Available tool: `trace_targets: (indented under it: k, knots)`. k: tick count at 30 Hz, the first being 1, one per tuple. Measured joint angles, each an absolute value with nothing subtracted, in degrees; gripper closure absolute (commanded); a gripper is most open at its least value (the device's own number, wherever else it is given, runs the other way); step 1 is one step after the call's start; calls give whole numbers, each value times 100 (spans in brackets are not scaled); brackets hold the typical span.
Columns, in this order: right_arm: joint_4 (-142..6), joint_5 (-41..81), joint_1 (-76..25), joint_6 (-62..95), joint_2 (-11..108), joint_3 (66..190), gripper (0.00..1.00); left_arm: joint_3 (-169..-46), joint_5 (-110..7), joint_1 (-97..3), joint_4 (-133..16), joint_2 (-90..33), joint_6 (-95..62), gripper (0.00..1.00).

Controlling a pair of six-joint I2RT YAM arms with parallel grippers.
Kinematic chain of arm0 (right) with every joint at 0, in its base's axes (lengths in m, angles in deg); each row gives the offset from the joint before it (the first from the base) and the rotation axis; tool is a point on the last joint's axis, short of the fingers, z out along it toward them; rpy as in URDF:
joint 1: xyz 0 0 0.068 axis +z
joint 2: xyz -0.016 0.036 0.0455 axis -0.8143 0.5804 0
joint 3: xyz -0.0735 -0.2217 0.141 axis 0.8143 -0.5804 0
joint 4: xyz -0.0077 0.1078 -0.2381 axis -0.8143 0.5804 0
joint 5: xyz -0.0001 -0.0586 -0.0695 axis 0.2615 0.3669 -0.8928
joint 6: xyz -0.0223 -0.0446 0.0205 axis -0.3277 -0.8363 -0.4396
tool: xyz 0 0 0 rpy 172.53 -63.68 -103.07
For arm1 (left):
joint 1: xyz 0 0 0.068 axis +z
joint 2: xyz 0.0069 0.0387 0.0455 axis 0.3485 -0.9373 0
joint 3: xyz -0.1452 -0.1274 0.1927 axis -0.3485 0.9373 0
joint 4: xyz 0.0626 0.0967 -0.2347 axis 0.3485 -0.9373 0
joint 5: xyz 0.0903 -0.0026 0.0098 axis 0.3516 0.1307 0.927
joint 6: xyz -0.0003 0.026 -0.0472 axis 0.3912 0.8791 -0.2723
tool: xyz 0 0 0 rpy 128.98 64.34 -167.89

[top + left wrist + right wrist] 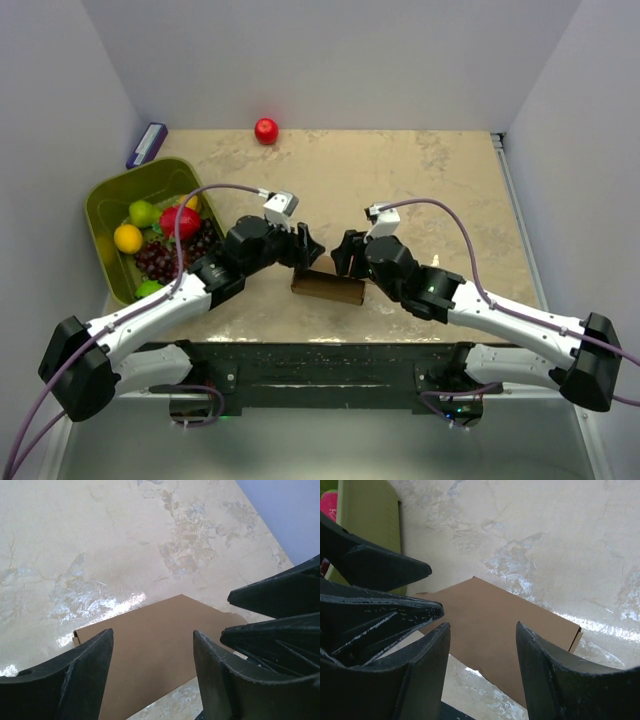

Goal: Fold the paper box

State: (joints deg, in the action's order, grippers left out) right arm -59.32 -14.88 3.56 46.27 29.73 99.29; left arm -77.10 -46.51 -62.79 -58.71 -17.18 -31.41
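Parted and grasping nothing, the left gripper and right gripper hang over the plain brown cardboard box, which lies mid-way along the marbled beige table's near edge. Their black fingers hide its far edge, so whether they touch it is unclear.

The right gripper holds its fingers apart over the brown paper box on the marbled table.

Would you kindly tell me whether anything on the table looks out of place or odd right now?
One red round fruit sits alone at the far edge of the table, apart from the green bin that holds the other fruit. The paper box looks intact, and nothing is spilled.
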Motion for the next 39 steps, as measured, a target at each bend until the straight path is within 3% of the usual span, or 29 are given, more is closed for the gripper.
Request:
trace_targets:
  k: [14, 39]
  knots:
    - [-5932, -1067, 354, 5033, 3174, 9389, 45, -6366, -5314, -6241, -4883, -1779, -3517, 40]
    - [-6066, -728, 354, 5405, 3688, 8803, 47, -5800, -5427, -6241, -4422, -1994, -3733, 40]
